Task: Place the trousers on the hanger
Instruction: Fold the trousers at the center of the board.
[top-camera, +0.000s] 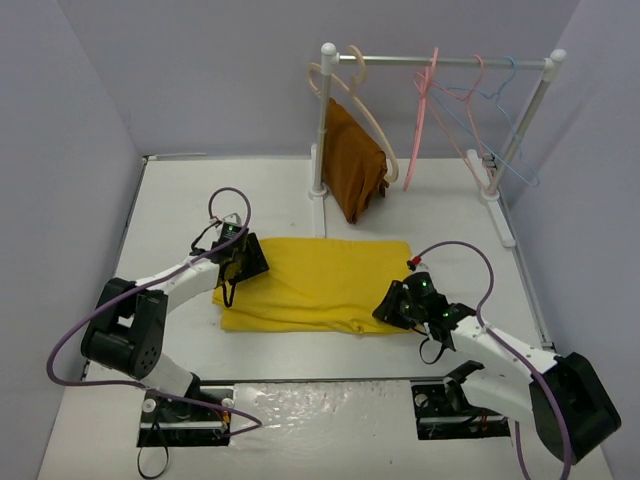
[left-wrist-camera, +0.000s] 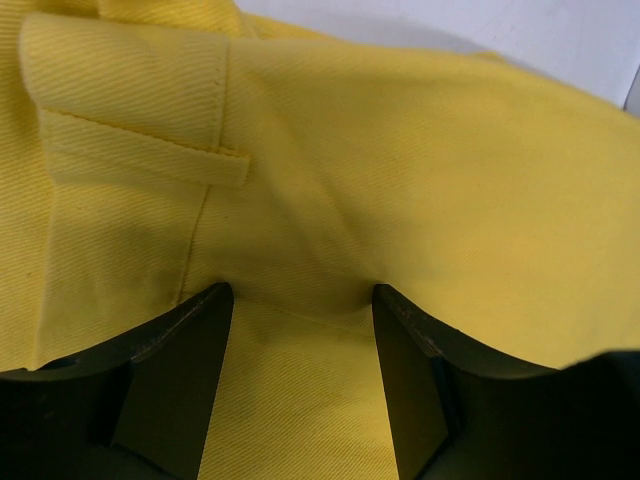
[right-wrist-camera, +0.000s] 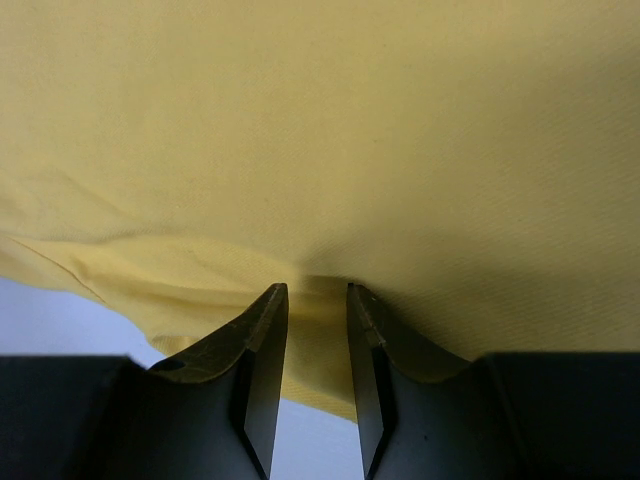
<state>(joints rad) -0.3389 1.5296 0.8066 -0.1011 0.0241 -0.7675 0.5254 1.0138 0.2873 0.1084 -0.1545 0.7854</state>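
Trousers (top-camera: 315, 282) lying crosswise before the rack (top-camera: 400, 60) are not held yet, both grippers at the cloth with their fingers apart; the hanger (top-camera: 418, 128) is hung on the rack, nearer the right arm.

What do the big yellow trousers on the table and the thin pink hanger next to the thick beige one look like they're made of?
Large yellow trousers: woven cloth, probably cotton twill; matte, with fine diagonal ribs, stitched seams and soft folds. Thin pink hanger: likely plastic, perhaps coated wire; slim, smooth and evenly coloured, but too small to be sure.
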